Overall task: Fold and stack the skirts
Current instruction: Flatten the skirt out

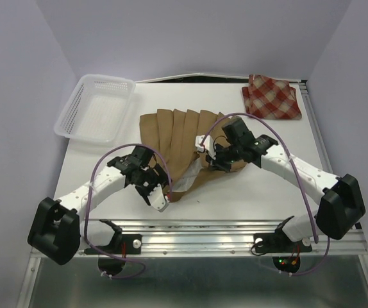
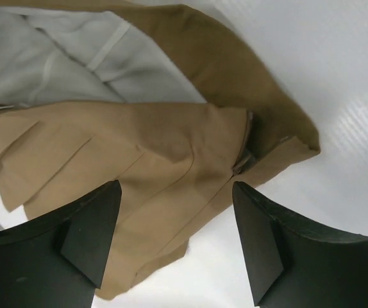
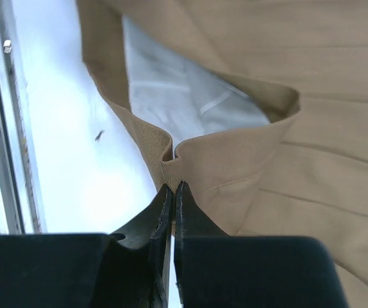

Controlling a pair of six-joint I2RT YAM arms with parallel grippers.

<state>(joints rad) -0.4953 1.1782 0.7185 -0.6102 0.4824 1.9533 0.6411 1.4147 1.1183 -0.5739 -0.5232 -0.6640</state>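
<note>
The tan-brown skirt [image 1: 179,138] lies spread in pleats at the table's middle, its white lining showing at the near edge. My right gripper [image 1: 213,157] is shut on the skirt's waistband edge [image 3: 174,168], pinching it between the fingertips. My left gripper [image 1: 160,196] is open just above the skirt's near left corner [image 2: 139,179], fingers apart with cloth and bare table between them. The red-and-cream plaid skirt [image 1: 271,97] lies folded at the far right.
A white plastic mesh basket [image 1: 96,107] stands at the far left. The metal rail [image 1: 222,234] runs along the table's near edge. Purple cables loop over both arms.
</note>
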